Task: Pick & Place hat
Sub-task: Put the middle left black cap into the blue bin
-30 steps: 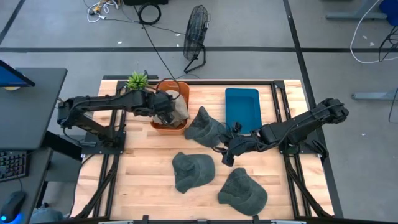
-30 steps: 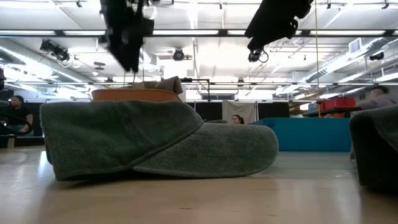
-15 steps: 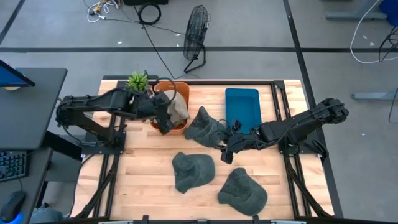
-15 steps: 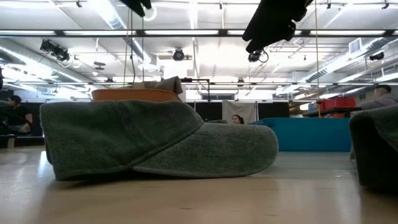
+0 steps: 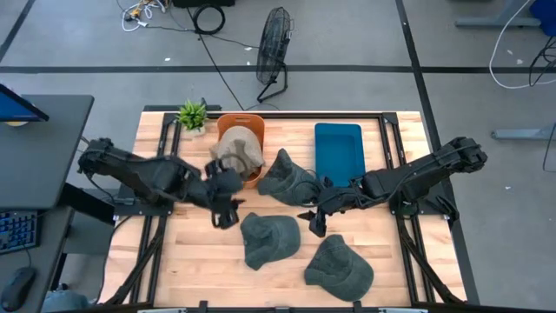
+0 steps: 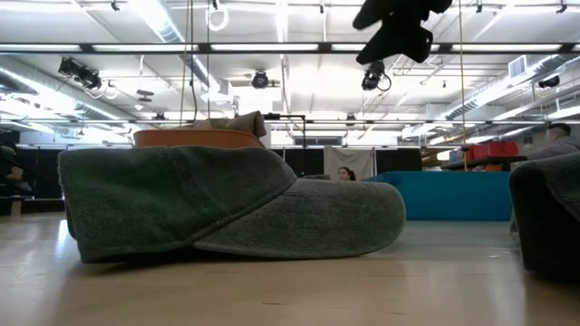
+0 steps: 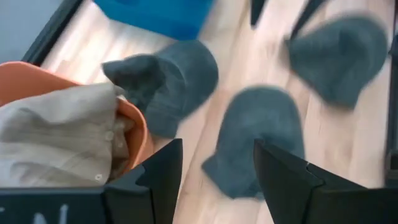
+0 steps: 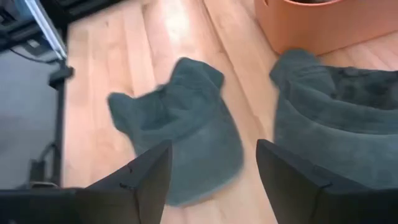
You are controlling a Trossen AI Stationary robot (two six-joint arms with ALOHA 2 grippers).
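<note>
High view, layout: three grey hats lie loose on the counter (image 5: 182, 248); a tan hat (image 5: 238, 149) already rests in the orange basket (image 5: 252, 124) near the far edge.
Left gripper: left gripper (image 5: 225, 215) hovers over bare wood, released, fingers spread, nothing held.
Right gripper: right gripper (image 5: 310, 223) hovers between the far hat (image 5: 285, 177) and the near-right hat (image 5: 339, 264), jaws apart, empty.
Key relation: middle hat (image 5: 268, 238) lies between the two grippers, just beside each; left gripper looks marginally better placed, with the basket behind it.
Long axis: middle hat runs roughly from left to right, brim end toward the right, as far as can be told.
Open room: bare counter on the left side and along the near-left corner; the blue tray (image 5: 338, 152) sits by the far edge, the right arm over its near edge.
Caution: right arm is close above the far hat; a shared reach for the middle hat risks contact.
</note>
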